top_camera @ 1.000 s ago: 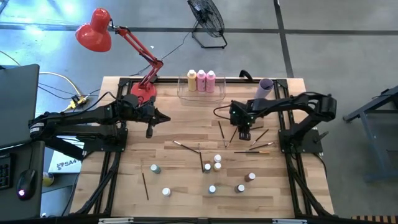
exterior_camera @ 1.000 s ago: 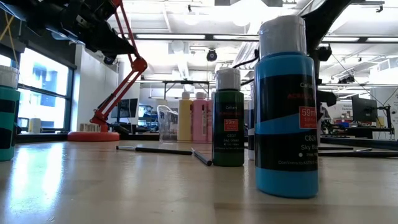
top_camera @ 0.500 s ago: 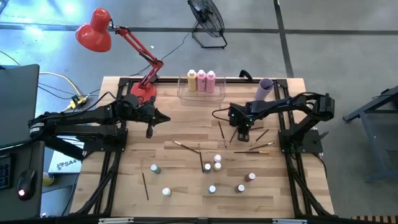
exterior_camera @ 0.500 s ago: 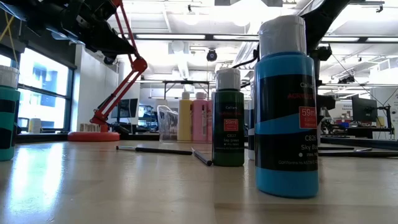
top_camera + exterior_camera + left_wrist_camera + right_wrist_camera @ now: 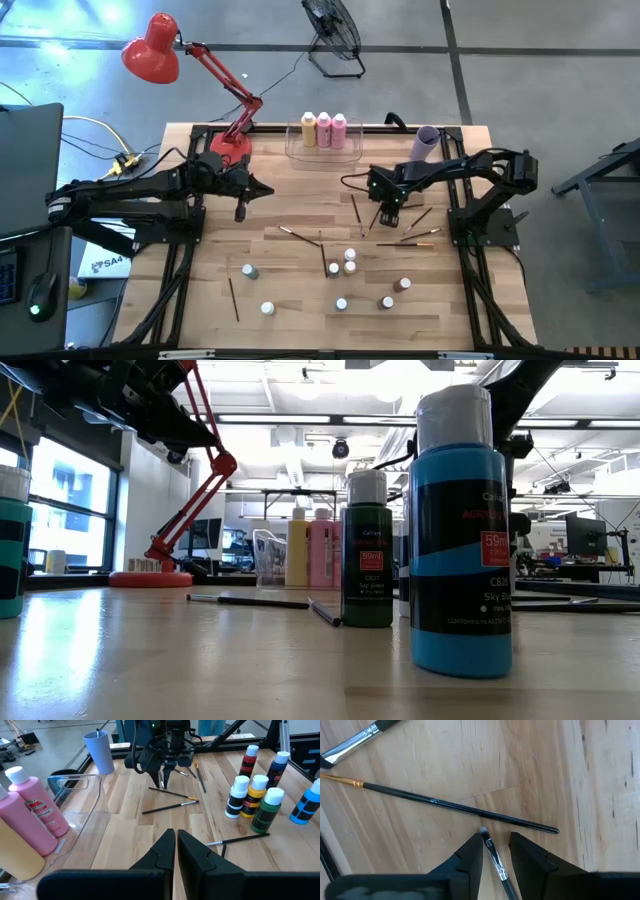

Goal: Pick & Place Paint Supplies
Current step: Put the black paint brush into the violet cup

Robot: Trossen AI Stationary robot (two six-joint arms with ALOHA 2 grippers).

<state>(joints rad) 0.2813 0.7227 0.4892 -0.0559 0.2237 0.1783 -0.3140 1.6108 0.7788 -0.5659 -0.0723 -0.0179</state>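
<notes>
Shifted since a second ago: right gripper (image 5: 388, 215), sitting slightly nearer the table's middle; bottles and brushes lying unchanged.

High view: right gripper is hanging over the scattered paintbrushes (image 5: 405, 241). Left gripper (image 5: 240, 211) is waiting left of centre beside the red lamp (image 5: 150, 48). Three tall paint bottles (image 5: 323, 129) are standing in the clear bin (image 5: 292, 152) at the far edge, the lilac cup (image 5: 426, 141) standing just right of it. Small capped bottles (image 5: 349, 261) are clustering near the front.

Low view: a blue bottle (image 5: 461, 530) and a green bottle (image 5: 367, 550) are blocking much of the table behind; a dark brush (image 5: 262, 601) is lying left of them.

Left wrist view: own fingers (image 5: 161, 856) are pressing together, holding nothing; the right gripper shows far off, above crossed brushes (image 5: 170, 808).

Right wrist view: fingers (image 5: 470, 856) are standing partly apart with a thin silver-ferruled brush (image 5: 494, 857) between them, touching the inner face of one; firm clamping cannot be told. A long black brush (image 5: 454, 807) is lying crosswise just beyond the tips.
</notes>
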